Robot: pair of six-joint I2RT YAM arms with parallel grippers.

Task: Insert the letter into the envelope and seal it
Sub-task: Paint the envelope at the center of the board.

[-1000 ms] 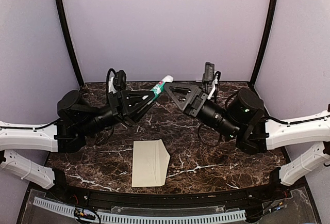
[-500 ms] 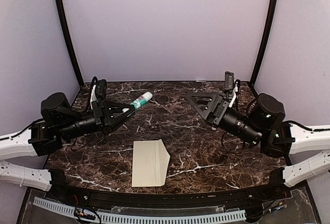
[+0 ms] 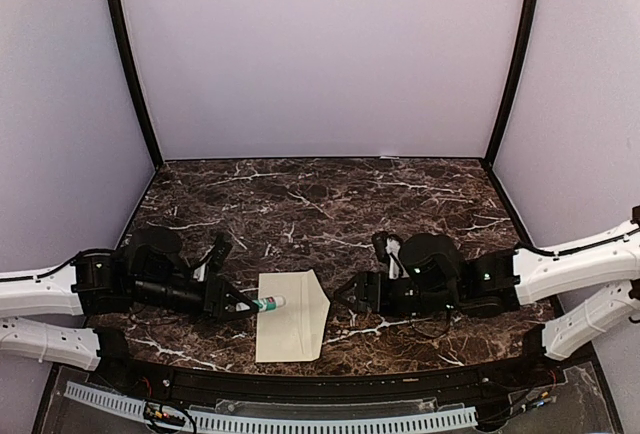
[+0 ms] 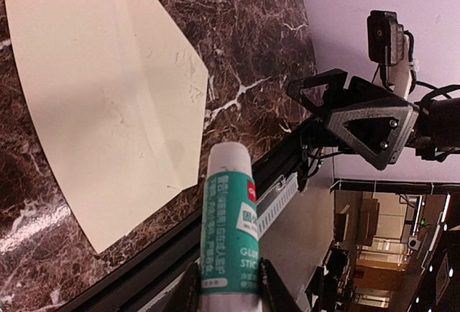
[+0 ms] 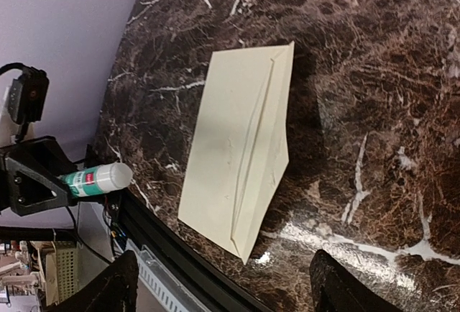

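Both arms are coming down from high above the dark brown marble table (image 3: 400, 214) to either side of the long cream paper envelope (image 3: 290, 329). The envelope is lying flat between them, its pointed flap open toward the right. The left gripper (image 3: 245, 304) is clamping a green-and-white glue stick (image 3: 268, 303), whose white tip is reaching over the envelope's left part. The right gripper (image 3: 340, 300) is coming down just beside the flap's point, fingers apart and empty. No loose letter is showing, so gluing the flap is probably starting.
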